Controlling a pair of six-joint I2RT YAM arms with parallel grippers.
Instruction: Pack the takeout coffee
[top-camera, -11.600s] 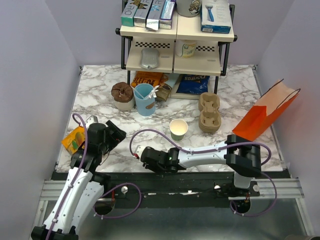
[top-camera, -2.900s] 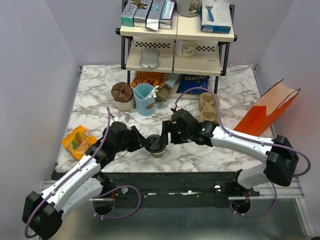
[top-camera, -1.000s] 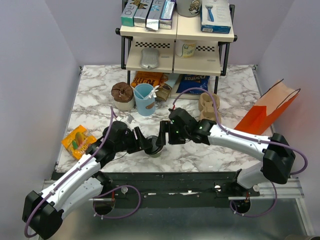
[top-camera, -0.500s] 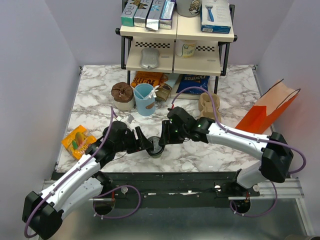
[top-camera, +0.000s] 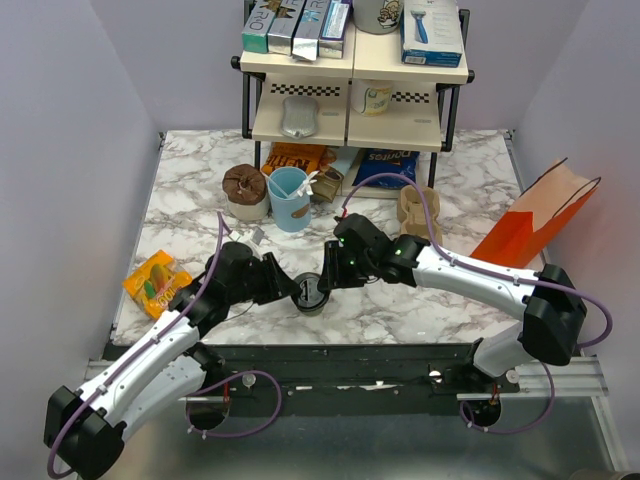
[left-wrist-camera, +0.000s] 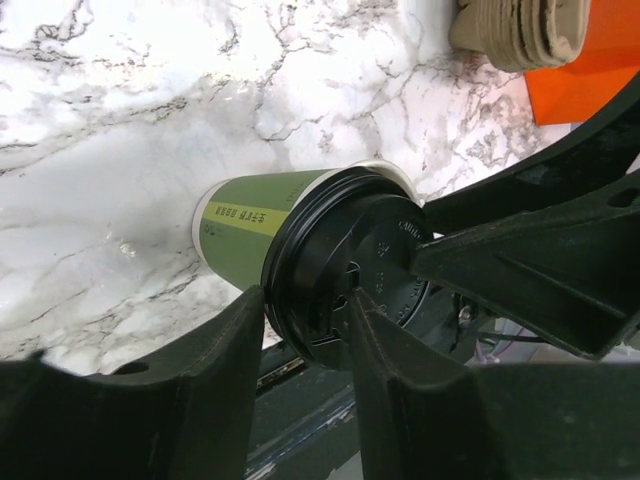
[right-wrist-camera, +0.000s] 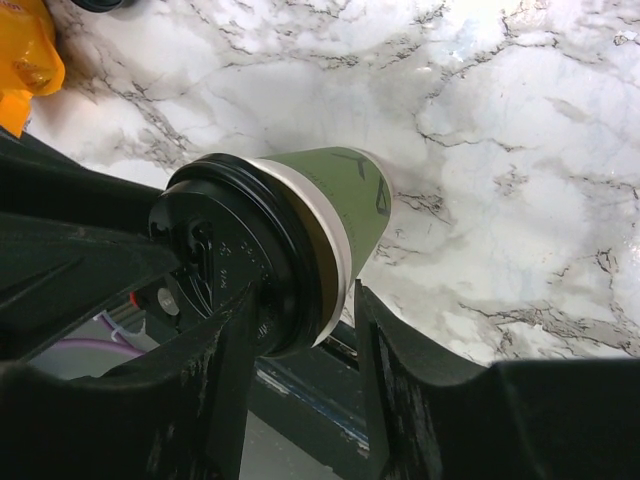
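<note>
Two grippers are found on one small olive-green paper takeout cup (top-camera: 309, 297), which is stood on the white marbled table (top-camera: 200, 180) close to its near edge, between the two arms. The cup is topped with a round black plastic lid (left-wrist-camera: 375, 255), which is askew and not yet pressed shut. The left gripper (left-wrist-camera: 305, 305) is brought in from the left and is pinched on the rim of the lid, with one finger outside the edge and the other over the top. The right gripper (right-wrist-camera: 303, 300) is brought in from the right and is clamped across the lid rim and the white lip of the cup beneath it.

Well apart to the left, an orange snack packet (top-camera: 152, 280) is laid near the table's left edge. Farther back, a stack of brown moulded-pulp cup carriers (top-camera: 418, 212) is set right of centre. A light blue cup with a stirrer (top-camera: 288, 198) is placed left of centre, just beside a pale tub with a brown top (top-camera: 245, 190). An orange paper bag (top-camera: 535, 225) is leaned at the right edge. A cream two-tier shelf rack (top-camera: 355, 70) loaded with boxes is positioned at the back.
</note>
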